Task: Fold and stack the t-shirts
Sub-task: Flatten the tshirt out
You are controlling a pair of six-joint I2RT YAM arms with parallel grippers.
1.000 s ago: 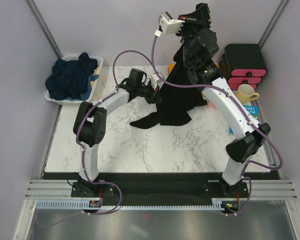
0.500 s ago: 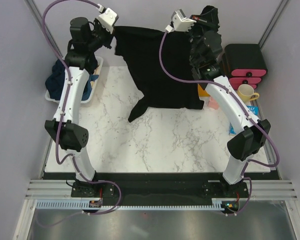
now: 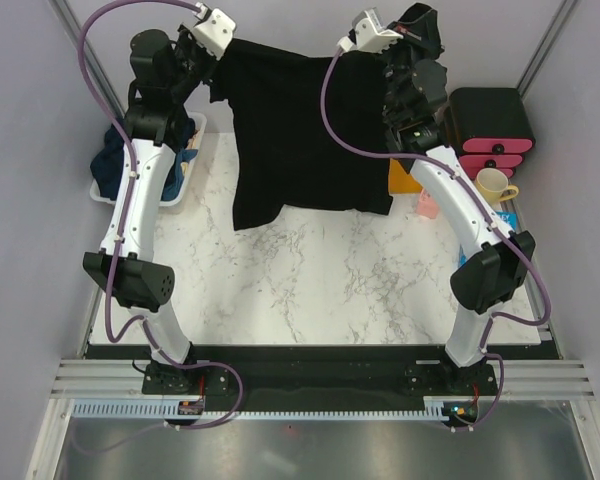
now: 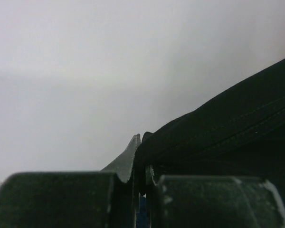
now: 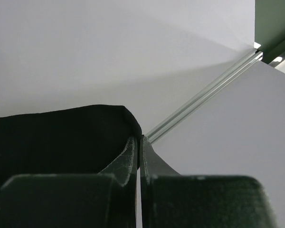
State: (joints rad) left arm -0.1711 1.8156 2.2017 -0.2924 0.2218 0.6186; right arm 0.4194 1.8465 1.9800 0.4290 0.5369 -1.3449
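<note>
Black t-shirt (image 3: 310, 130) hangs spread between both claws, high over the far half of the table (image 3: 310, 290). Left claw (image 4: 140, 142) and right claw (image 5: 138, 140) are each clamped on a top corner. We lower both evenly, hem first, dragging toward us so it lands flat. Uneven height means bunching.

A plain black t-shirt (image 3: 310, 130) hung at upper centre above a white table (image 3: 320, 290) veined with grey marbling. At left, navy t-shirts (image 3: 108, 172) filled a white tray (image 3: 102, 197); at right stood a black-and-pink drawer unit (image 3: 490, 125), a pale yellow mug (image 3: 492, 186) and an orange sheet (image 3: 401, 176).
</note>
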